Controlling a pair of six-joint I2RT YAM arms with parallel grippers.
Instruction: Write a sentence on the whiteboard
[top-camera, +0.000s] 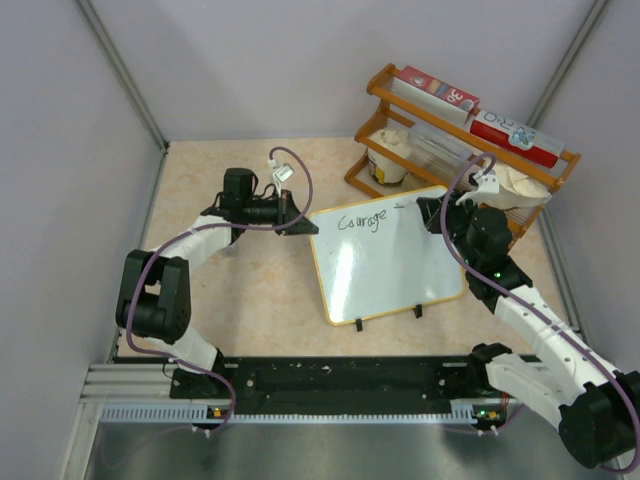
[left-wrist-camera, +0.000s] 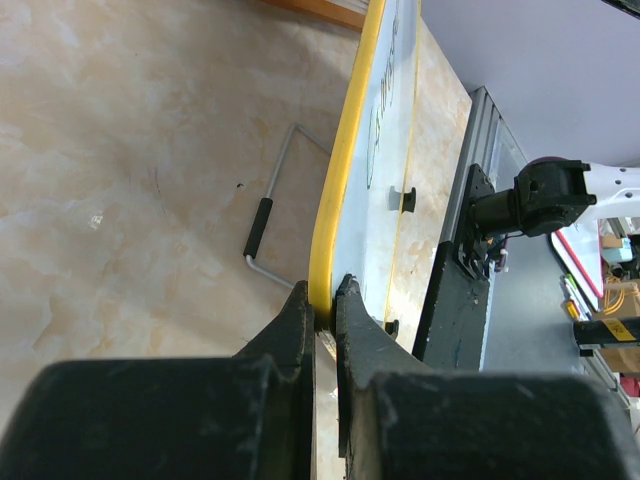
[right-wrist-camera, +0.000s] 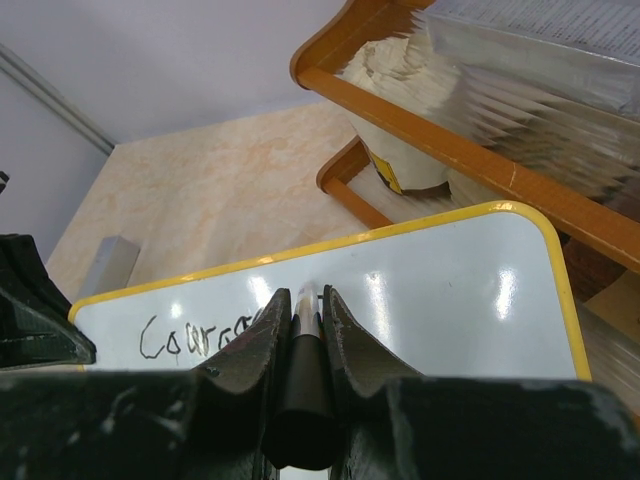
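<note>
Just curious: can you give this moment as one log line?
left gripper: shut on whiteboard rim | right gripper: shut on marker, tip at whiteboard | sentence: Courage

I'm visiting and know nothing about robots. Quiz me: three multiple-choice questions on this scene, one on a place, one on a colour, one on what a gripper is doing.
1. Where is the wooden rack?
A. beyond the whiteboard's far right corner
B. by the arm bases
C. left of the whiteboard

2. The whiteboard's rim is:
A. blue
B. yellow
C. red

3. The right gripper is:
A. open and empty
B. shut on a marker
C. gripping the rack

Answers: 1 A, it stands behind the board; 2 B, a yellow band edges it; 3 B, the black marker sits clamped in it.
</note>
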